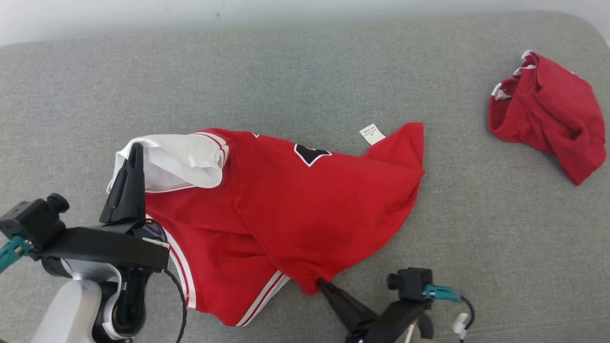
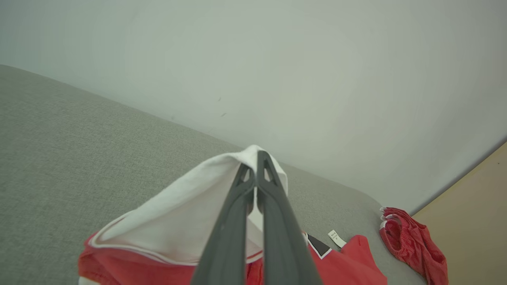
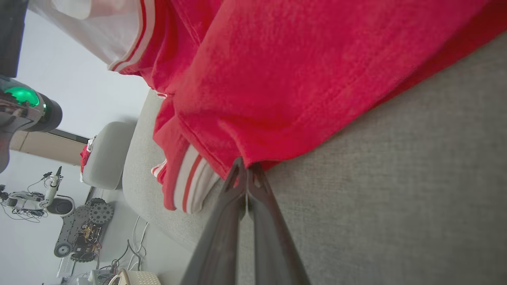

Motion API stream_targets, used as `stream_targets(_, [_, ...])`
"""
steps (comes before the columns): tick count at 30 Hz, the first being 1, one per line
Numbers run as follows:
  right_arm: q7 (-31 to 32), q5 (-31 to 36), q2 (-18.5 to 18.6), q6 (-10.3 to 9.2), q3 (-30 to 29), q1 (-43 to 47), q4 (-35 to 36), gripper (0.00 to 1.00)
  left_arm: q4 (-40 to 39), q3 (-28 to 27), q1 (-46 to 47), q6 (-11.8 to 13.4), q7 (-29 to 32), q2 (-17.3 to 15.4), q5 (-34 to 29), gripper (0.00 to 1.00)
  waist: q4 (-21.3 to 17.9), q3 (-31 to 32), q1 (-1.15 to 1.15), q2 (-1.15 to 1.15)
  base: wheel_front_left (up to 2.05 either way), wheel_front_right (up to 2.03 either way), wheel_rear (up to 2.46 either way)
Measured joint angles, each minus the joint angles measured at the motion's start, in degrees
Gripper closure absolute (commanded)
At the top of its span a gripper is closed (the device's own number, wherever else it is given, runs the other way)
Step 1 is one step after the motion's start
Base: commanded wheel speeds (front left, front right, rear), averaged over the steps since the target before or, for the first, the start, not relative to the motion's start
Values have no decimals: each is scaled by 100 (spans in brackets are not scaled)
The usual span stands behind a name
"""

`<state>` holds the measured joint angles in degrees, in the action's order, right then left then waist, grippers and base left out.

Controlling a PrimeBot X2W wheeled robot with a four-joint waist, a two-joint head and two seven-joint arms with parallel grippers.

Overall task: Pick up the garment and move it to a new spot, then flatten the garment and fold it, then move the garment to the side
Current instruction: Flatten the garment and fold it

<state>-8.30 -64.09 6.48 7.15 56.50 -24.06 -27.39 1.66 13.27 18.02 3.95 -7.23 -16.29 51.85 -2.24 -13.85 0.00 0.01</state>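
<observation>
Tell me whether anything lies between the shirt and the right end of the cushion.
Yes: a second, crumpled red garment lies near the right end of the cushion, apart from the shirt. Nothing else shows on the grey fabric between them. The left tool pinches the shirt's white part, the right tool its near edge.

The garment [image 1: 286, 200] is spread on the middle of the padded surface [image 1: 305, 62], from the near left towards the far right. Its left end is pinched between the closed fingers of the left gripper [image 1: 136, 146], and its near edge is pinched by the right gripper [image 1: 319, 282], in front and right of centre. A label [image 1: 372, 134] is set at the garment's far edge. A second garment [image 1: 548, 114] is placed well apart, at the far right. A wall [image 2: 277, 59] is seen behind the padded surface
</observation>
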Motion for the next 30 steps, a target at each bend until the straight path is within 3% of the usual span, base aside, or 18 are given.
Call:
stream_targets(10, [-410, -2, 677, 0, -278, 25, 626, 100, -123, -87, -92, -1, -63, -70, 0, 100, -189, 127, 0, 0, 0, 0, 0])
stream_targets(25, [-599, 316, 1808, -9, -1430, 118, 2114, 100, -843, -66, -227, -155, -154, -49, 69, 100, -482, 432, 0, 0, 0, 0, 0])
stream_targets(30, [-600, 568, 2384, -289, -2265, 141, 2953, 100, -1460, -68, -229, -265, -153, -68, 109, 100, -572, 563, 0, 0, 0, 0, 0])
